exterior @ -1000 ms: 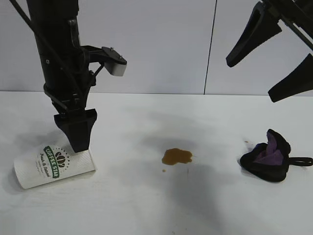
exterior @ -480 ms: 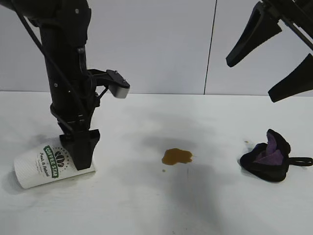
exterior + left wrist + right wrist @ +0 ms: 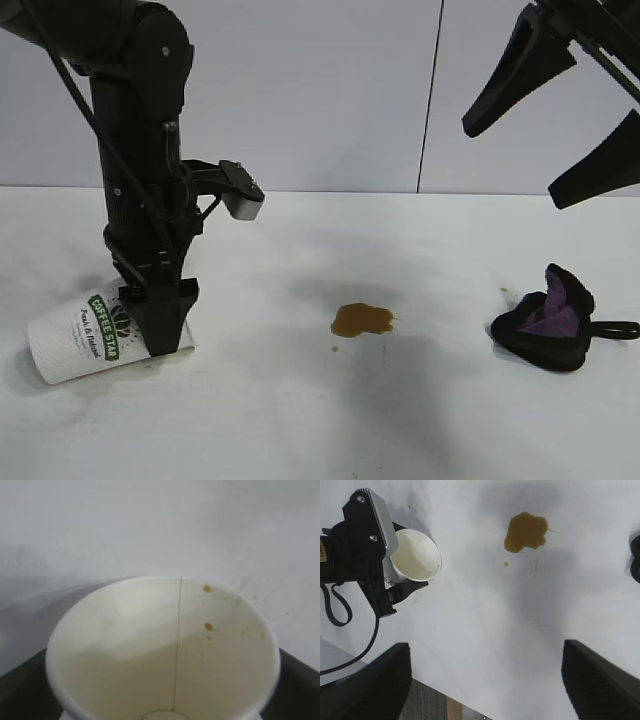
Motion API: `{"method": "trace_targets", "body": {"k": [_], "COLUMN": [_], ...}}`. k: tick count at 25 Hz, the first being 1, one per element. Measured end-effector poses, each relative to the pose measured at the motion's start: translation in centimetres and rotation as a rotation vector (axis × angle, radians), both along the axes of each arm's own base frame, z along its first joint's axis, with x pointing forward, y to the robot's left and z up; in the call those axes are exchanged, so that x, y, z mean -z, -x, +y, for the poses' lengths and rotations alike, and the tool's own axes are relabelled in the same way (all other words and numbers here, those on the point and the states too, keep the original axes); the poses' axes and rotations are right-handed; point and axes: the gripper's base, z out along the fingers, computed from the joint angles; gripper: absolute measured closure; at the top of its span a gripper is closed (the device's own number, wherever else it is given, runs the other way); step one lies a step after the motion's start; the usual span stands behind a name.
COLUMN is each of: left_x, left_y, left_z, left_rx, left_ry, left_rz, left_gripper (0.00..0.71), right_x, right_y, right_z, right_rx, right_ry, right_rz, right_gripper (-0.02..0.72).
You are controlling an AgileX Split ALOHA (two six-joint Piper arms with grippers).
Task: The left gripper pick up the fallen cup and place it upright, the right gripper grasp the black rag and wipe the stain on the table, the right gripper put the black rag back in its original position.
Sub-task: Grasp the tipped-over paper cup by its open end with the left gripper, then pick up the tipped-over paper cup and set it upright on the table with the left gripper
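Observation:
The white cup [image 3: 85,345] with the green COFFEE STAR banner lies on its side at the left of the table [image 3: 300,430]. My left gripper [image 3: 160,335] points down over the cup's mouth end and is open, with one finger on each side. In the left wrist view I look into the cup's open mouth [image 3: 165,650], with a black finger [image 3: 20,690] at each lower corner. The brown stain [image 3: 362,319] and its droplet [image 3: 334,349] are mid-table. The black rag [image 3: 545,325] with its purple inside lies at the right. My right gripper [image 3: 510,168] hangs open and empty high above the rag.
The right wrist view shows the stain [image 3: 526,531], the cup's mouth [image 3: 416,555] held between the left arm's parts, the rag's edge [image 3: 636,555], and the table's near edge [image 3: 435,687]. A grey wall stands behind the table.
My left gripper has come down and slightly left, from just above the cup to astride its mouth end. The cup, rag, stain and right arm have not moved.

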Motion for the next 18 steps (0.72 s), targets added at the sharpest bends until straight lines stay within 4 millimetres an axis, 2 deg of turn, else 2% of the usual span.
{"method": "trace_targets", "body": {"k": [4,7,14,18], "left_x": [-0.2,-1.2,-7.8,-11.1], "left_y": [0.2,0.2,0.2,-0.3], "left_z": [0.0,-0.1,0.2,1.2], "left_rx": [-0.009,-0.016,-0.036,-0.143], "left_ry": [0.006,0.033,0.167,0.335], "left_rz": [0.015,-0.009,-0.203,-0.294], "left_gripper": [0.123,0.128,0.128,0.128], "right_x": [0.0,0.0,0.0,0.0], "right_y": [0.0,0.0,0.0,0.0], "right_z": [0.0,0.0,0.0,0.0], "right_rx": [0.000,0.000,0.000,0.000], "right_ry": [0.000,0.000,0.000,0.000], "right_rz": [0.000,0.000,0.000,0.000], "right_gripper": [0.138,0.138,0.138,0.138]}}
